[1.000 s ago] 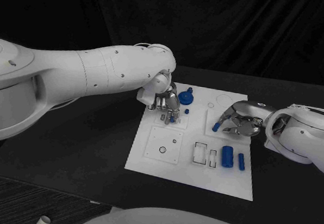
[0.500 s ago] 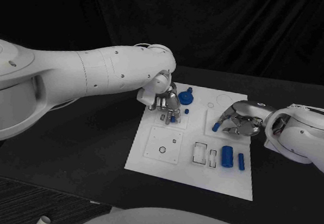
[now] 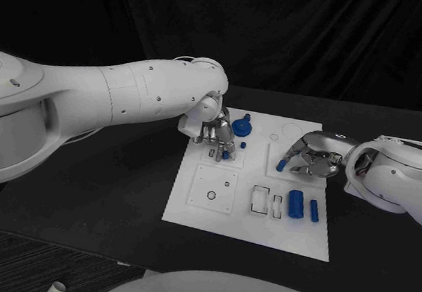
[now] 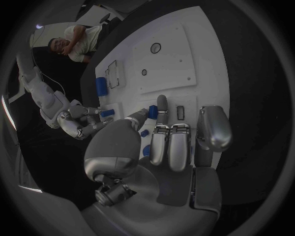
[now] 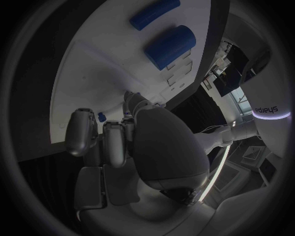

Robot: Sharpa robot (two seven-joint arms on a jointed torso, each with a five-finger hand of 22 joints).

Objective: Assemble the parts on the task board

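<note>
Trouble, as we judge it, lies with the small blue peg [image 3: 224, 155] pinched in the left robot hand [image 3: 216, 134] over the task board [image 3: 199, 214] on the tabletop [image 3: 92, 197]: tilted, it could jam or slip free. The right robot hand [image 3: 308, 161] grips a blue piece [image 3: 282, 165] that could likewise drop. We count two robot hands, one board, and two blue cylinders [image 3: 296, 203] lying loose near its front edge, plus a round blue part [image 3: 242, 127].

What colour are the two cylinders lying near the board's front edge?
Blue, both cylinders, clearest in the right wrist view.
</note>
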